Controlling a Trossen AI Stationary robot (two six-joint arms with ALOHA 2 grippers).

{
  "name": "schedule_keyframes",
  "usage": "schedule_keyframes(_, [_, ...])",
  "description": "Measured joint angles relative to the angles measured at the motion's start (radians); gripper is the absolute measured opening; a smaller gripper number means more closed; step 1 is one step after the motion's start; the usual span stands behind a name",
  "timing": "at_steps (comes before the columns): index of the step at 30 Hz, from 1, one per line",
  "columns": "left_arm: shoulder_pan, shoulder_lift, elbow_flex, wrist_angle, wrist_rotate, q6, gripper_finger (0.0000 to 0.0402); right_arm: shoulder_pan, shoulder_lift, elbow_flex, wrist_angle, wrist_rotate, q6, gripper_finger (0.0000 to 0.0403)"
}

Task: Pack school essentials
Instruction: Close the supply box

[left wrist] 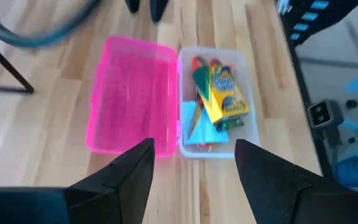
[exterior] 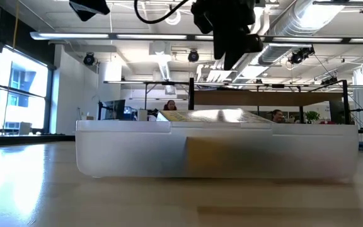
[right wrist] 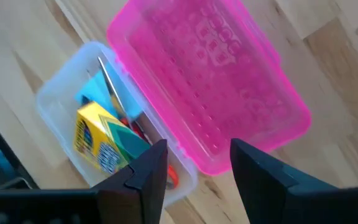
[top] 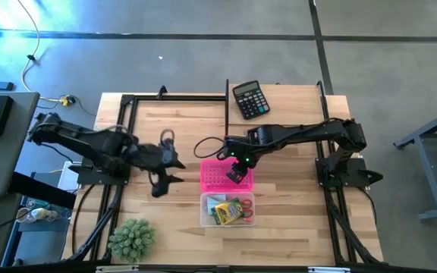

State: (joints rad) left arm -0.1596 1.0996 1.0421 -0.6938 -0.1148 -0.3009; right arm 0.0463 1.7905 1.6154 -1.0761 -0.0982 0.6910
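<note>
A clear plastic box (top: pixel 227 210) stands on the table. Its pink lid (top: pixel 220 177) lies open and flat on the box's far side. In the box lie a yellow-green crayon pack (left wrist: pixel 224 93), a light-blue notepad (left wrist: pixel 199 129), red-handled scissors (right wrist: pixel 132 126) and thin orange pencils. My right gripper (right wrist: pixel 197 146) hangs open above the pink lid (right wrist: pixel 213 93), pointing steeply down, touching nothing. My left gripper (left wrist: pixel 194 146) is open in the air left of the lid (left wrist: pixel 132 102), slanting down toward lid and box. In the high view it shows as the left gripper (top: pixel 170 173).
A black calculator (top: pixel 249 99) lies at the table's far edge. A green spiky plant (top: pixel 132 239) stands at the near left corner. In the low view the box (exterior: pixel 216 148) fills the foreground and only the right gripper comes in from above. Bare wood lies left and right of the box.
</note>
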Motion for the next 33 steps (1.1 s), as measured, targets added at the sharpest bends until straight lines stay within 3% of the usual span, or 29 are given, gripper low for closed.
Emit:
schedule_keyframes(8, [-0.118, 0.165, 0.000, 0.116, -0.089, -0.113, 0.0211, 0.000, 0.000, 0.000, -0.016, 0.000, -0.085, 0.0165])
schedule_keyframes(21, [-0.267, 0.429, 0.001, 0.349, -0.164, -0.303, 0.0211, 0.096, 0.004, -0.005, 0.021, 0.049, -0.062, 0.0165])
schedule_keyframes(33, [-0.322, 0.593, 0.001, 0.449, -0.192, -0.415, 0.0211, 0.159, 0.015, -0.209, 0.253, 0.064, 0.024, 0.0165])
